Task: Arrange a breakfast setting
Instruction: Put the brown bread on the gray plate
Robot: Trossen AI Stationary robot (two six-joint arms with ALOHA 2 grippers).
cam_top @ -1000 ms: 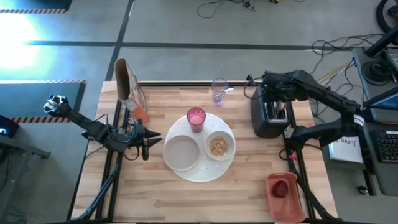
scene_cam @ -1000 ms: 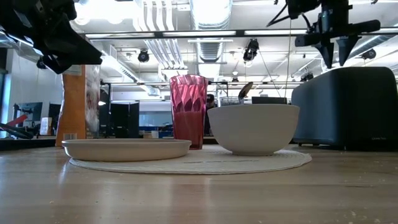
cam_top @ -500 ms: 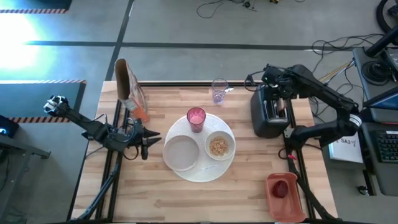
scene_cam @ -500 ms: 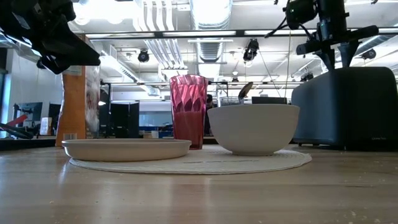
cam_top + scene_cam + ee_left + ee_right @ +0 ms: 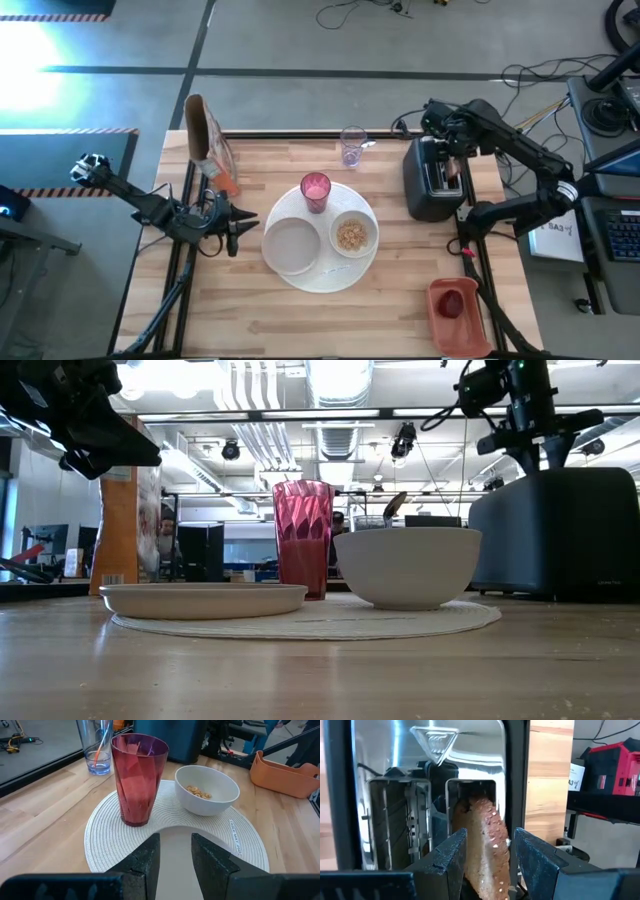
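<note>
No writing reads clearly, only small print along the large round white placemat (image 5: 240, 842)'s rim. Your right gripper (image 5: 487, 852) is part open around the toast (image 5: 487, 840), long axis running into the slot of the black toaster (image 5: 428, 180) at the wooden table (image 5: 400, 290)'s right. Your left gripper (image 5: 238, 226) waits, narrowly parted and empty, beside the small white plate (image 5: 291, 246).

left arm (image 5: 150, 208): dark, slim links, with a pale knobbly part at the outer end
right arm (image 5: 520, 160): dark, thicker rounded links; a pale band near one joint
cables: thin black leads run along the right arm's upper link
left gripper (image 5: 175, 857): two black blocky fingers with matte, slightly worn faces
right gripper (image 5: 487, 862): two black angular fingers with bevelled edges
</note>
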